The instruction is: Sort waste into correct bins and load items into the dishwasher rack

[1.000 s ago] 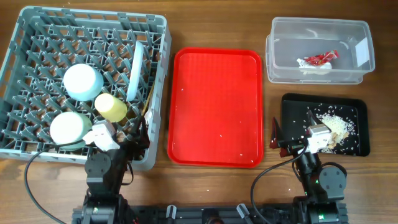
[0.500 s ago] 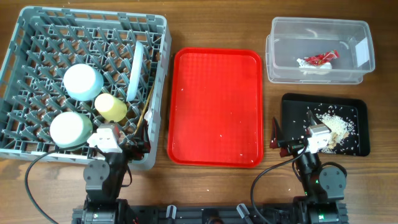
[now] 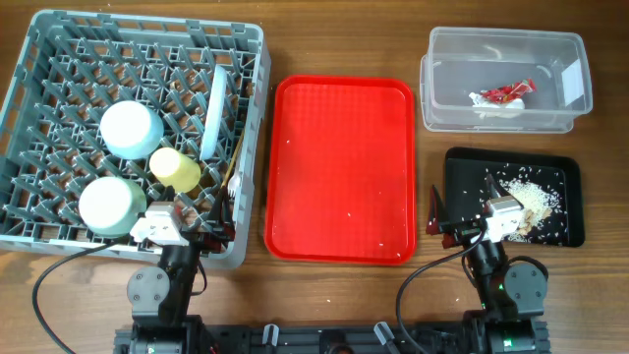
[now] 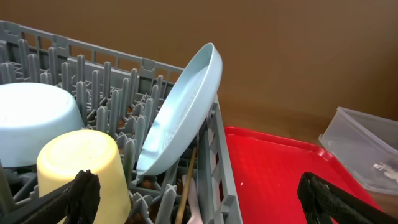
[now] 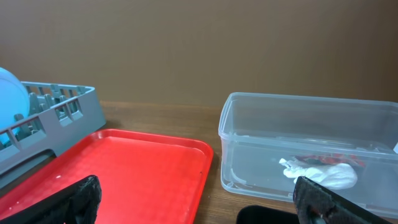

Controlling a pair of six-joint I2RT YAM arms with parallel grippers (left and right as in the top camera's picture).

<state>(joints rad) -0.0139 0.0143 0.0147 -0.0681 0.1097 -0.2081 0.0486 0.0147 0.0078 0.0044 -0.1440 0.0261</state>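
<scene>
- Left pincer (image 4: 198, 190): fingers spread wide and holding nothing, at the near right corner of the large grey plastic dishwasher rack (image 3: 251, 59).
- Right pincer (image 5: 196, 193): likewise spread and empty, over the near left part of the shallow black rectangular tray (image 3: 462, 162). The loose whitish rice-like scraps (image 3: 531, 197) lie in this tray, just beside the pincer.
- Rack contents: the pale green bowl (image 3: 106, 202), small yellow cup (image 3: 175, 169) and small whitish bowl (image 3: 130, 128) sit upturned among the pegs. The round pale-blue plate (image 3: 213, 110) leans on edge by the right wall, with the thin wooden chopsticks (image 4: 186, 186) slotted beneath it.
- Large red serving tray (image 3: 339, 167): sits on the wooden counter (image 3: 344, 39) between rack and bins, bare save a few pale specks.
- Clear plastic rectangular tub (image 3: 501, 44), farthest: holds the crumpled red-and-white snack wrapper (image 3: 506, 93) and the white crumpled tissue (image 5: 323, 174).
- Hazards, as judged:
  - The wide left fingers could snag a peg or nudge the leaning plate, tipping it over.
  - A low sweep by the right pincer could scatter the scraps onto the counter.
  - The specks on the red tray may go unsorted.
</scene>
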